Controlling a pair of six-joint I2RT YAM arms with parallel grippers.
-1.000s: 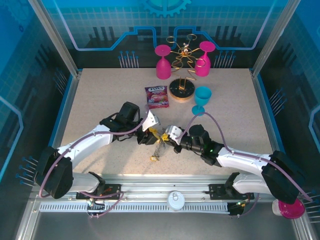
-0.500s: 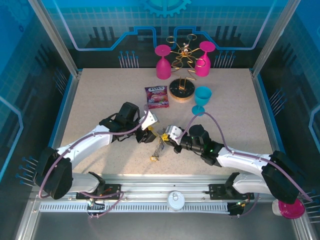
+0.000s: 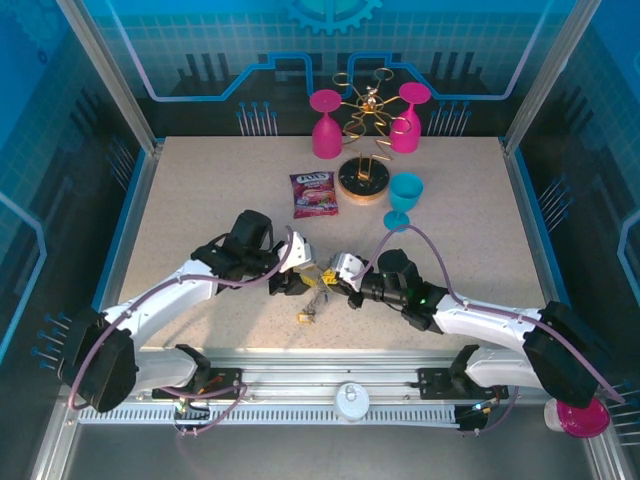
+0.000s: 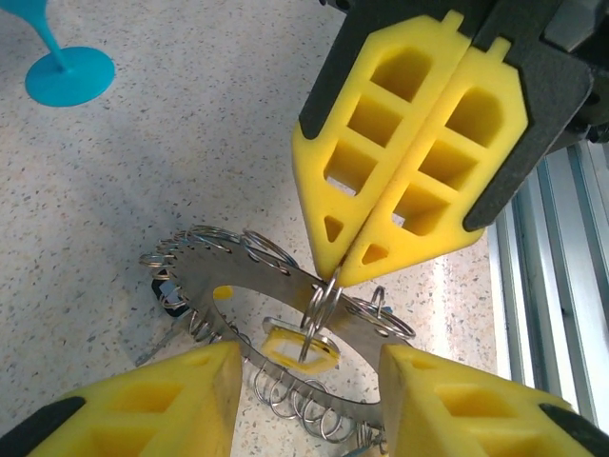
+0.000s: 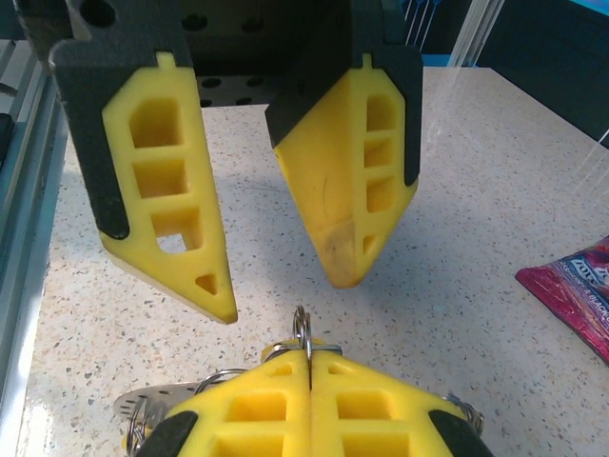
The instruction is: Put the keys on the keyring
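Note:
The keyring (image 4: 249, 273), a flat grey metal ring rimmed with wire loops, hangs above the table between the arms (image 3: 318, 292). My right gripper (image 4: 339, 277) is shut on one upright wire loop (image 4: 322, 303) at the ring's rim. The same loop (image 5: 303, 331) sticks up from the right gripper's closed tips (image 5: 306, 358). A yellow-headed key (image 4: 291, 348) lies under that loop inside the ring. My left gripper (image 4: 309, 360) is open, its fingers either side of the key and ring, close above them. Its two pads (image 5: 284, 293) face the right gripper. Another small key (image 3: 306, 317) lies nearer the front edge.
A teal glass (image 3: 404, 198) stands behind the right arm. Two pink glasses (image 3: 325, 128) flank a wire rack on a round wooden base (image 3: 362, 180) at the back. A red candy packet (image 3: 314, 193) lies mid-table. The metal rail (image 4: 561, 238) runs along the near edge.
The left arm has shifted and turned a little, keeping its open gripper close over the ring. The right gripper has stayed put, still shut on the loop.

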